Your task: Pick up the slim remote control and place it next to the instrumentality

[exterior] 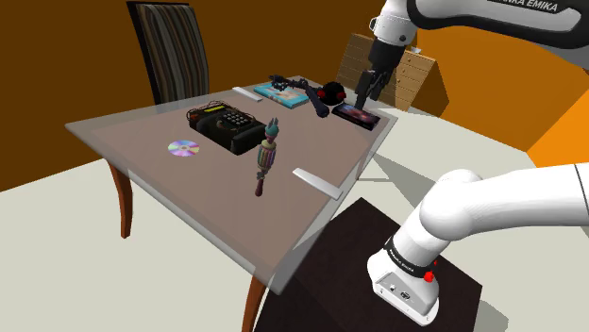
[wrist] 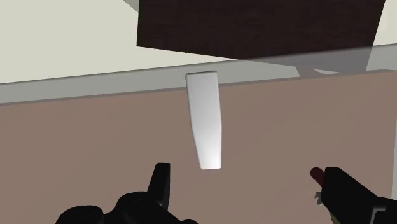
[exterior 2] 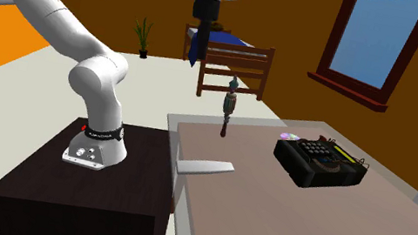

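My hand [wrist: 247, 177] hangs open, empty, aimed at the remote [wrist: 205, 121]. It lies flat at the table [wrist: 76, 140] edge; a skewed pinch could shove it off.

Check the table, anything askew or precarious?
The grey slim remote lies with one end right at the table edge nearest the stand, possibly overhanging slightly. Nothing else looks spilled or damaged.

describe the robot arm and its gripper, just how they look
The arm is white, made of rounded tubular segments with dark bands at the joints. One dark band carries pale lettering ending in EMIKA. Its flared base has a small red button and a few dark dots. The gripper is all black, with two slim fingers.
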